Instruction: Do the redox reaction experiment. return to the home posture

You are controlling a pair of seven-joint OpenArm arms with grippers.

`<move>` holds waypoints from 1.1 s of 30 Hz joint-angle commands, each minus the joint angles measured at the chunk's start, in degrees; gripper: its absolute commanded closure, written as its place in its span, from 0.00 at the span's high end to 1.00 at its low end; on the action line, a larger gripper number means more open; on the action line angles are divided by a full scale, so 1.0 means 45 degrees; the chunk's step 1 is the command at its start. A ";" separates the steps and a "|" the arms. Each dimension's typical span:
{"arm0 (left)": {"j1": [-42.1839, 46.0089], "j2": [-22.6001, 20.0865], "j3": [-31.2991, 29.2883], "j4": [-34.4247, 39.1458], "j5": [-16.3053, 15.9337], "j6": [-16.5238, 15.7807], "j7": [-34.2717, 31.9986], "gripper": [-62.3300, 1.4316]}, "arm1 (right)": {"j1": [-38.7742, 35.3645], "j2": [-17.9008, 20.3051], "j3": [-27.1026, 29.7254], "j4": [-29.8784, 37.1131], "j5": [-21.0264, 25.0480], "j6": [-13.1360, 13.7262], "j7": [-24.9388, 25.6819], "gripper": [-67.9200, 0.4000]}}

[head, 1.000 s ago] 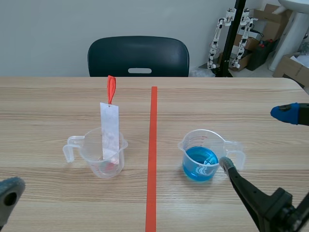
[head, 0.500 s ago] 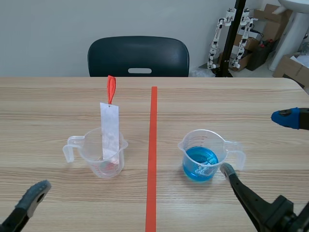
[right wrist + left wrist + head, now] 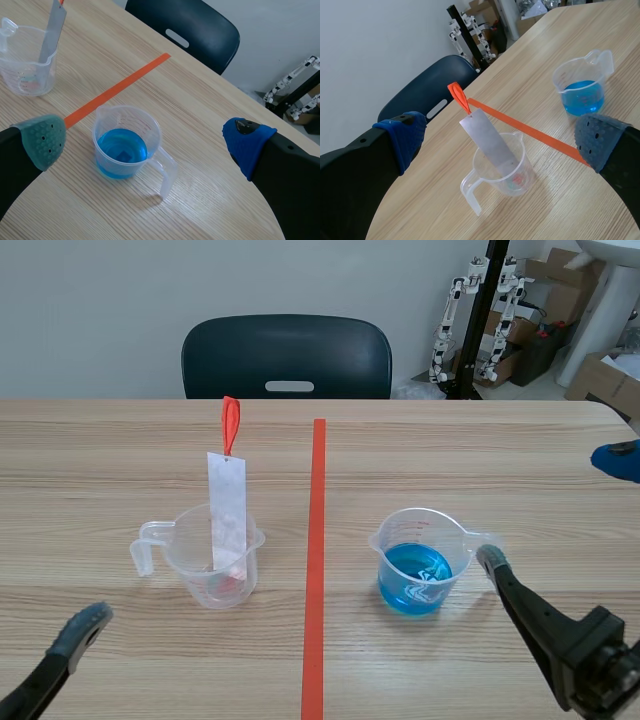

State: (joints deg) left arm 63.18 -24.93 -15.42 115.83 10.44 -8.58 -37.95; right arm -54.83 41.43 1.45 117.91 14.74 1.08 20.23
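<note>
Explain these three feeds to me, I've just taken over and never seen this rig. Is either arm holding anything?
Two black robot arms work at a wooden table. The wide picture looks from between them: the left arm enters low at one side, the right arm at the other. The other two pictures come from a camera on each wrist, looking past that arm's own jaws. On the table stand a clear cup with a metal strip leaning in it, and a cup of blue liquid, one on either side of an orange tape line. Both sets of jaws are open and hold nothing.
</note>
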 commanded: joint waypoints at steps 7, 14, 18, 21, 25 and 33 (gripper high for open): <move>0.0097 0.0024 -0.0010 0.0204 -0.0209 0.0058 -0.0180 1.00 | 0.0049 0.0214 0.0418 0.1588 0.0316 -0.0049 -0.1229 1.00; 0.0097 0.0024 -0.0010 0.0204 -0.0209 0.0058 -0.0185 1.00 | 0.0049 0.0209 0.0554 0.1894 0.0491 -0.0049 -0.1321 1.00; 0.0097 0.0024 -0.0010 0.0204 -0.0209 0.0058 -0.0185 1.00 | 0.0049 0.0209 0.0554 0.1894 0.0486 -0.0049 -0.1321 1.00; 0.0097 0.0024 -0.0010 0.0204 -0.0209 0.0058 -0.0185 1.00 | 0.0049 0.0209 0.0554 0.1894 0.0481 -0.0053 -0.1326 1.00; 0.0097 0.0024 -0.0010 0.0204 -0.0209 0.0058 -0.0185 1.00 | 0.0049 0.0209 0.0554 0.1894 0.0481 -0.0053 -0.1384 1.00; 0.0097 0.0024 -0.0010 0.0204 -0.0209 0.0058 -0.0185 1.00 | 0.0053 0.0209 0.0554 0.1792 0.0491 -0.0053 -0.1807 1.00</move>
State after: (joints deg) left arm 63.18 -24.93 -15.42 115.83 10.44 -8.58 -37.95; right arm -54.83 41.76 3.68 126.02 16.75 1.23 11.22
